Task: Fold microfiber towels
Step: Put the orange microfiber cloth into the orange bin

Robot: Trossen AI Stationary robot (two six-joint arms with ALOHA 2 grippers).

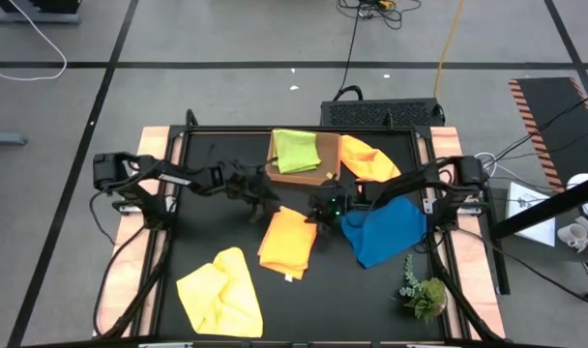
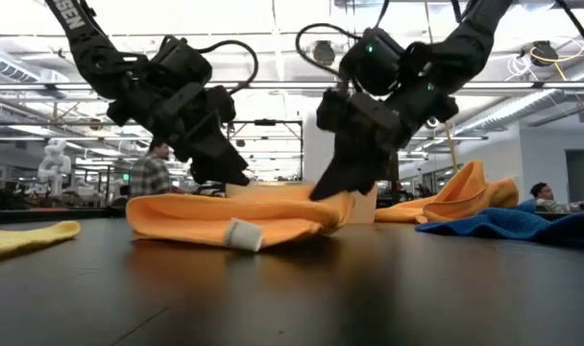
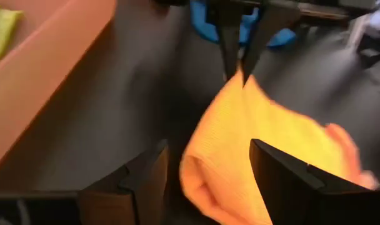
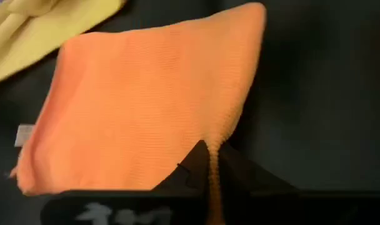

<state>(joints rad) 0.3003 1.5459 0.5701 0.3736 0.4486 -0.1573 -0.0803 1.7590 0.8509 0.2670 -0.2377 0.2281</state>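
A folded orange towel (image 1: 288,242) lies mid-table, its white tag (image 2: 242,234) at the near edge. My right gripper (image 1: 323,208) is shut on its far right corner. My left gripper (image 1: 265,200) is open, and its fingers stand on either side of the towel's far left corner (image 3: 205,156); I cannot tell whether they touch it. A yellow towel (image 1: 221,290) lies crumpled at the near left and a blue towel (image 1: 386,230) at the right. A lime green towel (image 1: 296,150) lies on the brown tray (image 1: 308,172), with a second orange towel (image 1: 364,158) beside it. My right gripper pinches the orange towel's far right corner (image 4: 214,142) between its two fingers. The fingers slant down from the table's far right. The corner is raised a little (image 2: 342,197), and the rest of the towel lies flat on the table.
A small plant sprig (image 1: 425,290) stands at the near right corner. The tray stands at the far middle. Bare black tabletop lies near the front edge between the yellow towel and the sprig. People show in the room beyond the table.
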